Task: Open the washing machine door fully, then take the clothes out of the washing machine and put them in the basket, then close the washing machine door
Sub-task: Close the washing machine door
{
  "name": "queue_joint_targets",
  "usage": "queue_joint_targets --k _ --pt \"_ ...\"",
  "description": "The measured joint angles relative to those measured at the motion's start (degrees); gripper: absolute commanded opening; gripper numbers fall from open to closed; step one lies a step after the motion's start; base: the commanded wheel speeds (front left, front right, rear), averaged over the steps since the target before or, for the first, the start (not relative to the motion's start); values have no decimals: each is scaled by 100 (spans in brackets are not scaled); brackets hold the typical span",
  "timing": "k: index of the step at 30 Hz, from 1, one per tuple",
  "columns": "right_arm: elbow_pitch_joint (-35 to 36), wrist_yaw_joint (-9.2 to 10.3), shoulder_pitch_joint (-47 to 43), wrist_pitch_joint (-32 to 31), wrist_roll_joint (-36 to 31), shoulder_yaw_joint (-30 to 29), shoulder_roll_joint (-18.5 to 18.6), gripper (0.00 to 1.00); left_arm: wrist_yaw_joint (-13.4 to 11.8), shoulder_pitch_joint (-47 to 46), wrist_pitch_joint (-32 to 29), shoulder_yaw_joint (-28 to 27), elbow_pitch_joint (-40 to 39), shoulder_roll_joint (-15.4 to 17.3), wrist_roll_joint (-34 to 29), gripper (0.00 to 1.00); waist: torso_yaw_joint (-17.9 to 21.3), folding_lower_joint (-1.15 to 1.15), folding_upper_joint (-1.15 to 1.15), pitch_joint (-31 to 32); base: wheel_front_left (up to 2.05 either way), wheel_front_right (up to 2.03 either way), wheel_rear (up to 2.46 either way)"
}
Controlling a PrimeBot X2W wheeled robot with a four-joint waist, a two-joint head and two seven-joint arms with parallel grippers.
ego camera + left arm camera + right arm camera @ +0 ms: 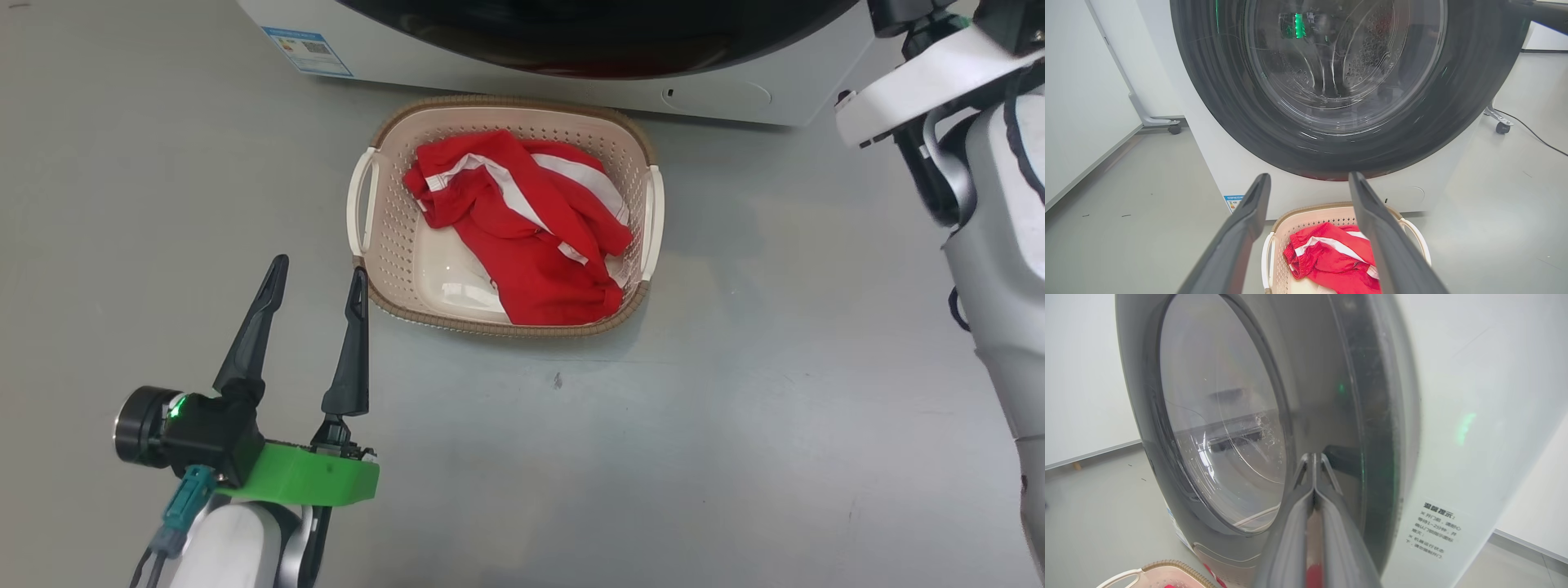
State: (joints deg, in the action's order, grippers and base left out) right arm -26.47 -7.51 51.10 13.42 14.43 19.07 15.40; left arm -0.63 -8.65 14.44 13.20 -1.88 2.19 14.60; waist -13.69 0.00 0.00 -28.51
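2 of the task's 3 parts look done. The clothes (522, 237) lie heaped in the basket (390, 245), which stands on the floor (735, 425) just in front of the washing machine (1220, 175), at 6 o'clock below the washing machine door (1224, 102). What remains is the door, and that is where trouble could come.

In the right wrist view the right gripper (1313, 458) has its jaws clenched together on nothing. Its tips are at the door's glossy black rim, with a dark recess (1341, 457) at 3 o'clock of them. Whether they touch the rim cannot be told, nor whether the door has latched. The rim is smooth and curved, so thin closed tips could skid off toward 3 o'clock and strike the machine's white side. They could also push off-centre, so that the door rests against the front without catching and swings out again over the basket.

The left gripper (318, 268) hangs with jaws released and empty at 8 o'clock of the basket. In the head view its nearer finger looks just beside the brown rim, so a turn of the waist could nudge the light basket or hook its handle.
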Motion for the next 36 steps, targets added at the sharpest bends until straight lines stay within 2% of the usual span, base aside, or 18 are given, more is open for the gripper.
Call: queue_joint_targets --k 6,27,36 --pt "-205 1 440 2 -43 -79 210 0 -10 -130 0 88 -35 -4 53 100 -100 0 0 -89 0 0 0" --pt "-909 -18 799 136 19 -235 98 0 -92 -237 1 189 -20 -5 103 100 -192 0 0 -108 0 0 0" --pt "-1098 2 546 134 191 -90 -60 0 -118 -252 0 187 26 -7 97 100 -142 0 0 87 0 0 0"
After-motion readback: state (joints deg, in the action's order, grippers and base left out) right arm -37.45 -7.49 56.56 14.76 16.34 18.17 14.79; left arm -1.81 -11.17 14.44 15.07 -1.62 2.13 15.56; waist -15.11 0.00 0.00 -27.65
